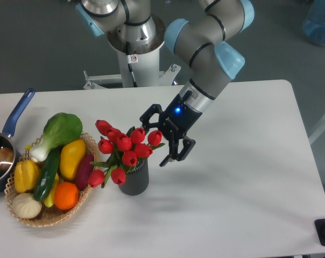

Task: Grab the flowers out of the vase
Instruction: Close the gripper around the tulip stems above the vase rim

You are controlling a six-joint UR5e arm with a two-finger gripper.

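The end effector (155, 138) hangs above the counter (243, 188), its fingers spread. The flowers (123, 147) lie just left of it; the nearest bud sits between the fingers or just beside them, contact not discernible. The vase (133, 177) stands on the counter below and left of the end effector, holding the flowers. The basket (49, 214) rests further left, clear of the vase, with produce in it. The pot (2, 153) sits furthest left, at the counter edge. The arm base (133, 37) stands behind the end effector, beyond the counter.
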